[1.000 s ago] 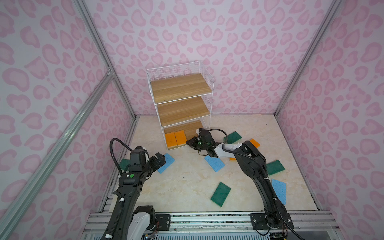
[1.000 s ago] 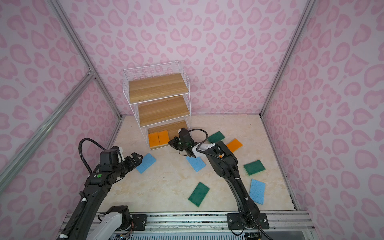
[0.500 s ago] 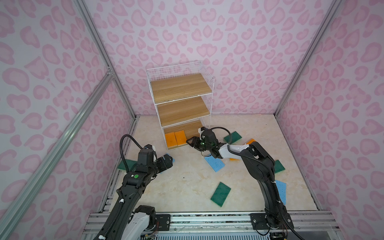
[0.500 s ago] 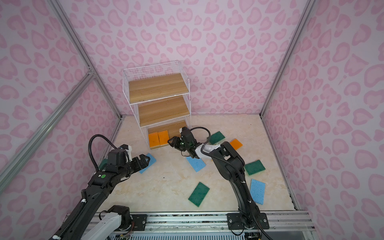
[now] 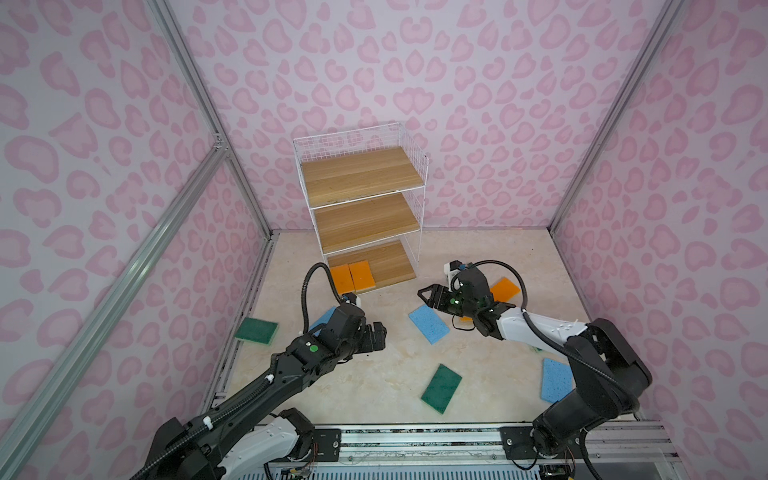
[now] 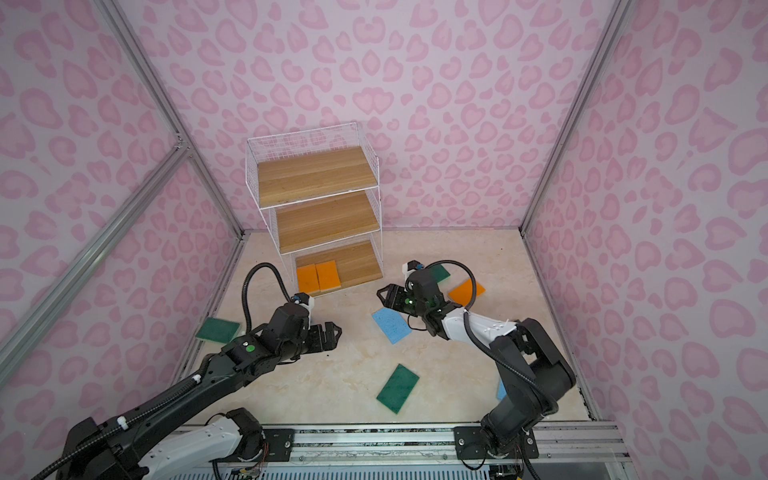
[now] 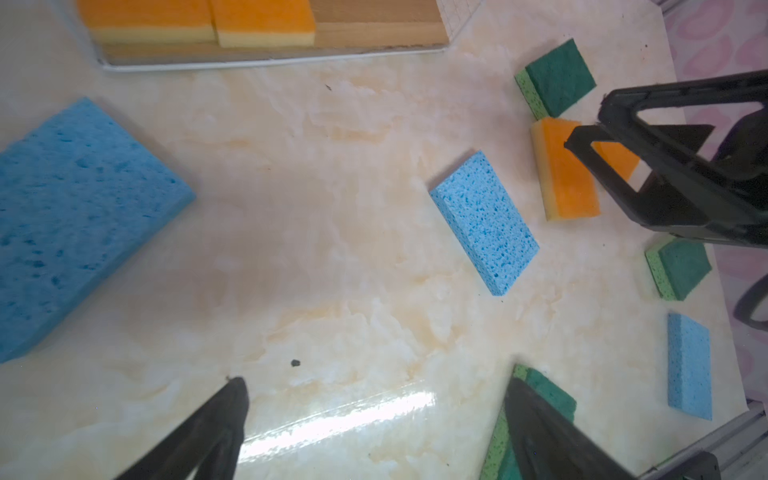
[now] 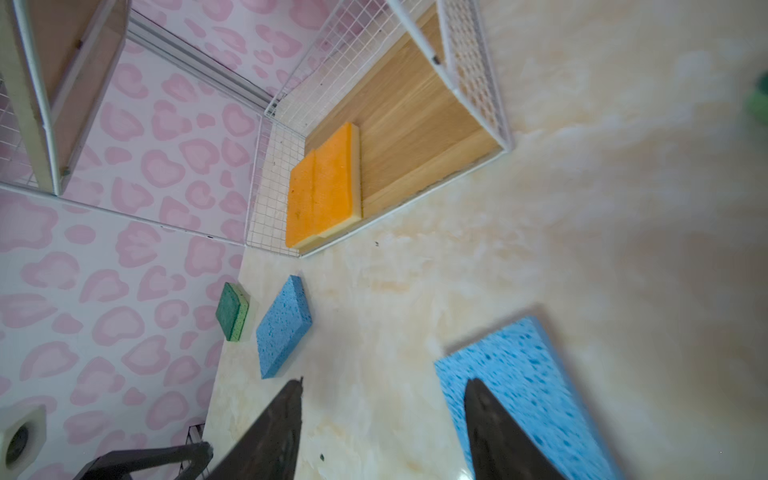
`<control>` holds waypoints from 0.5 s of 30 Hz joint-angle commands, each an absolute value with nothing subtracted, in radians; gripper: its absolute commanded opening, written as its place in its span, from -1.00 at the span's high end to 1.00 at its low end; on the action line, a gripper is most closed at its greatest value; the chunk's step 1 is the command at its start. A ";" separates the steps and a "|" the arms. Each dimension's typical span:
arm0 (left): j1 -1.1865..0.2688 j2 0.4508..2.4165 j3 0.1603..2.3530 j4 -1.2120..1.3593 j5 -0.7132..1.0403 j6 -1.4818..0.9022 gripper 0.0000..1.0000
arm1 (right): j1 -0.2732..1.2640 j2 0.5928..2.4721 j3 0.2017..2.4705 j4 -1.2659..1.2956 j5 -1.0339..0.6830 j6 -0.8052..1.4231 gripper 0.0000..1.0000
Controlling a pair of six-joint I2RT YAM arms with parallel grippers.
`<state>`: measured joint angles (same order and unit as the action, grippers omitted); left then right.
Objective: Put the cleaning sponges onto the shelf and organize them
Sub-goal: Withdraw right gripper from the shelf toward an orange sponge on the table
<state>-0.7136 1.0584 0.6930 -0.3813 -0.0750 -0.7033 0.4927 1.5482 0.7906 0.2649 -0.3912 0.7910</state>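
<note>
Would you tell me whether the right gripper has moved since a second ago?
Yes: the right gripper has backed away from the shelf, rightward in both top views.

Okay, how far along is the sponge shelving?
Done so far: two orange sponges sit side by side on the shelf's bottom board. In hand: nothing; left gripper and right gripper both open, empty. Left: other sponges on the floor, such as the blue sponge, green sponge and loose orange sponge.
</note>
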 commanded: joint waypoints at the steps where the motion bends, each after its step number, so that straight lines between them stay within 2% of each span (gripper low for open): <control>1: -0.776 1.144 0.752 -0.259 -0.127 -0.752 -0.98 | 0.382 1.464 0.684 0.181 -0.408 0.771 -0.26; 9: -0.815 1.355 0.815 -0.147 -0.091 -0.789 -0.98 | 0.114 1.323 0.525 0.099 -0.487 0.762 -0.30; 15: -0.815 1.387 0.822 -0.121 -0.119 -0.777 -1.00 | 0.058 1.380 0.514 0.098 -0.523 0.749 -0.31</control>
